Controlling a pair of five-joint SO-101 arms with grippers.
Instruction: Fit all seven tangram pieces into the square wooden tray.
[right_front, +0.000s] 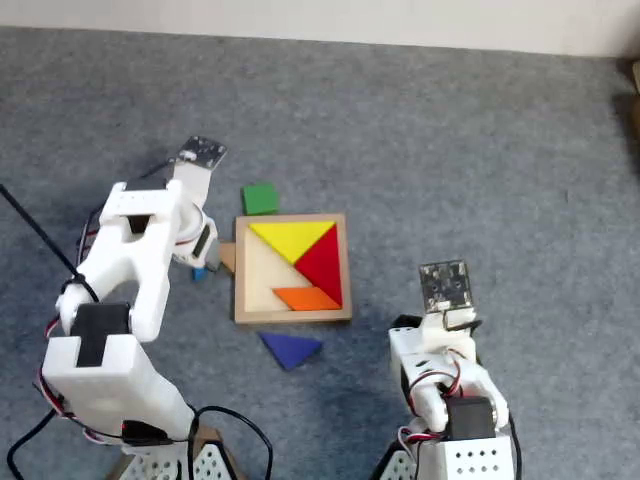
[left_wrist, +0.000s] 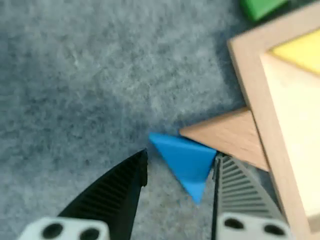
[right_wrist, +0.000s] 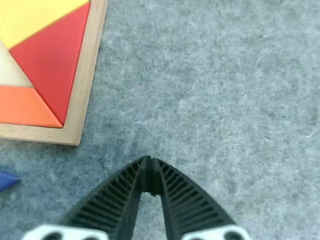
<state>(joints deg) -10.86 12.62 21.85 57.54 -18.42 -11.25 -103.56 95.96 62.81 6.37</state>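
Note:
The square wooden tray (right_front: 241, 300) holds a yellow triangle (right_front: 288, 238), a red triangle (right_front: 324, 263) and an orange piece (right_front: 306, 298). Its left part shows bare wood. My left gripper (left_wrist: 181, 158) is open just left of the tray, low over the carpet. A small light blue triangle (left_wrist: 186, 159) lies between its fingers and meets the grey one. A wood-coloured triangle (left_wrist: 227, 136) lies against the tray rim (left_wrist: 250, 85), touching the blue one. My right gripper (right_wrist: 150, 165) is shut and empty over bare carpet, to the right of the tray (right_wrist: 85, 85).
A green square (right_front: 260, 198) lies just beyond the tray's far left corner. A dark blue triangle (right_front: 291, 348) lies on the carpet in front of the tray. Open grey carpet stretches to the right and far side.

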